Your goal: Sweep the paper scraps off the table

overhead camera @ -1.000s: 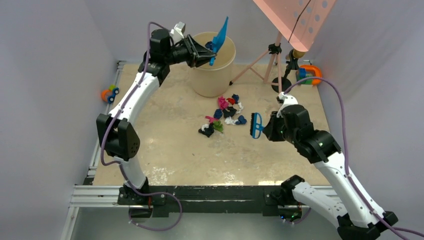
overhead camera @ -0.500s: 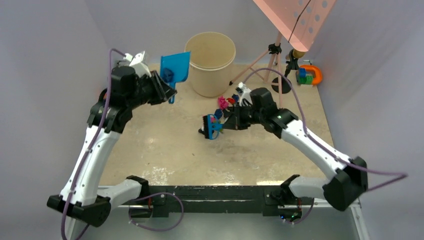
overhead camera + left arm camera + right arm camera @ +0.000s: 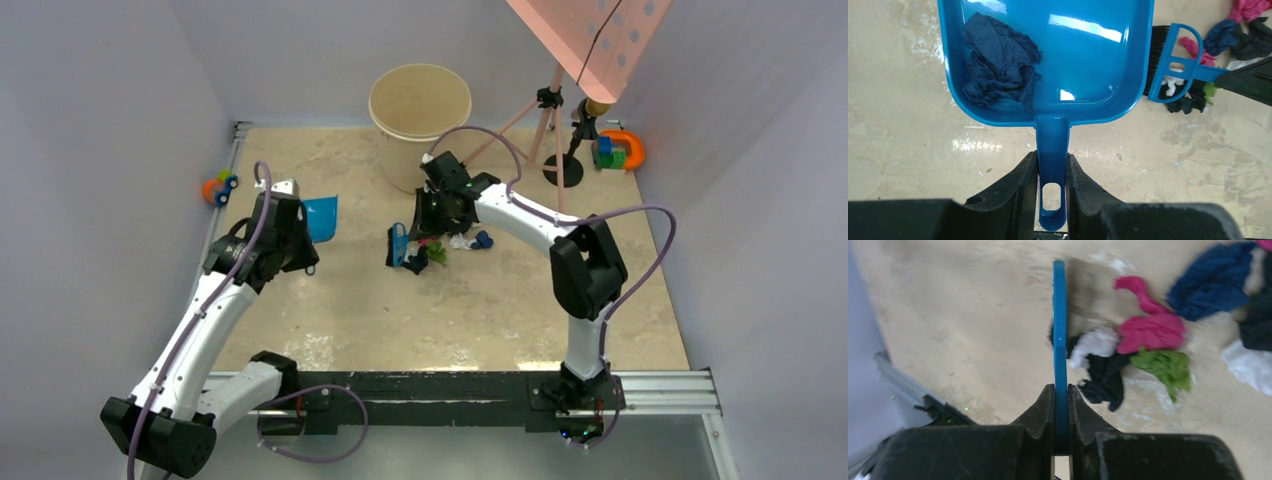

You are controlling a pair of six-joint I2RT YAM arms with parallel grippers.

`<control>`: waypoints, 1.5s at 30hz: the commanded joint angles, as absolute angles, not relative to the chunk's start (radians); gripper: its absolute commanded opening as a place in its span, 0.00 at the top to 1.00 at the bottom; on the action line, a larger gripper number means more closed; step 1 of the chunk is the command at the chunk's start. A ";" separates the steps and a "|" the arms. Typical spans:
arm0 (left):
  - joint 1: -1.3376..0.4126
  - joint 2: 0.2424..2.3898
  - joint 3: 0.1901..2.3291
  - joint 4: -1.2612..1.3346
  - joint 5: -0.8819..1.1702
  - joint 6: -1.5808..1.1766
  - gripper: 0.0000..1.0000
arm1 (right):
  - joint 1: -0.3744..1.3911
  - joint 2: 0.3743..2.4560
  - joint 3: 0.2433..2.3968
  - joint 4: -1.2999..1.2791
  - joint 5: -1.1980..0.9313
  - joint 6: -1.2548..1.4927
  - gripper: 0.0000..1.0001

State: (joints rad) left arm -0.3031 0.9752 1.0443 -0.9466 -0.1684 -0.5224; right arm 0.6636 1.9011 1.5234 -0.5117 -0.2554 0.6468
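The paper scraps (image 3: 445, 240) lie in a loose pile mid-table (image 3: 480, 300), just in front of the bucket. My left gripper (image 3: 297, 232) is shut on the handle of a blue dustpan (image 3: 321, 217), over the table left of the pile. In the left wrist view my left gripper (image 3: 1052, 175) holds the dustpan (image 3: 1083, 55) with one dark blue scrap (image 3: 998, 65) in it. My right gripper (image 3: 428, 218) is shut on a blue brush (image 3: 398, 245) at the pile's left edge. In the right wrist view my right gripper (image 3: 1061, 410) holds the brush (image 3: 1060, 330) beside pink (image 3: 1148, 330), green (image 3: 1165, 365), black (image 3: 1105, 375) and white (image 3: 1095, 342) scraps.
A beige bucket (image 3: 420, 110) stands at the back centre. An orange-blue toy car (image 3: 218, 187) sits at the left edge. Coloured blocks with an orange ring (image 3: 618, 150) and a pink tripod stand (image 3: 555, 110) are at the back right. Metal rails edge the table.
My left arm brought the dustpan from over the bucket down toward the table, left of the pile. My right arm carried the brush from the pile's right side to its left edge.
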 commanded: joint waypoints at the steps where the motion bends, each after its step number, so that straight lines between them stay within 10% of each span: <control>1: -0.303 0.969 0.999 -0.941 -0.241 -0.630 1.00 | 0.647 1.916 1.587 -0.731 -0.059 0.704 1.00; 15: -0.541 1.083 0.833 -0.716 -0.182 -0.718 1.00 | 0.555 1.598 1.422 -0.680 -0.248 0.456 1.00; 21: -0.707 1.124 0.834 -0.728 -0.291 -0.679 1.00 | 0.540 1.561 1.629 -0.889 0.064 0.307 1.00; 30: -0.840 1.191 0.769 -0.597 -0.151 -0.517 1.00 | 0.540 1.747 1.798 -1.191 0.710 0.298 1.00; 45: -0.874 1.432 0.825 -0.430 0.039 -0.366 1.00 | 0.593 2.106 1.896 -1.179 0.616 0.190 1.00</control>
State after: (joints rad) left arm -0.8719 1.3865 0.7643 -0.4896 -0.0177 -0.4305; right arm 0.5556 2.1120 1.8301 -1.2037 0.6731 0.2413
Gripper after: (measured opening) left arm 0.275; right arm 0.081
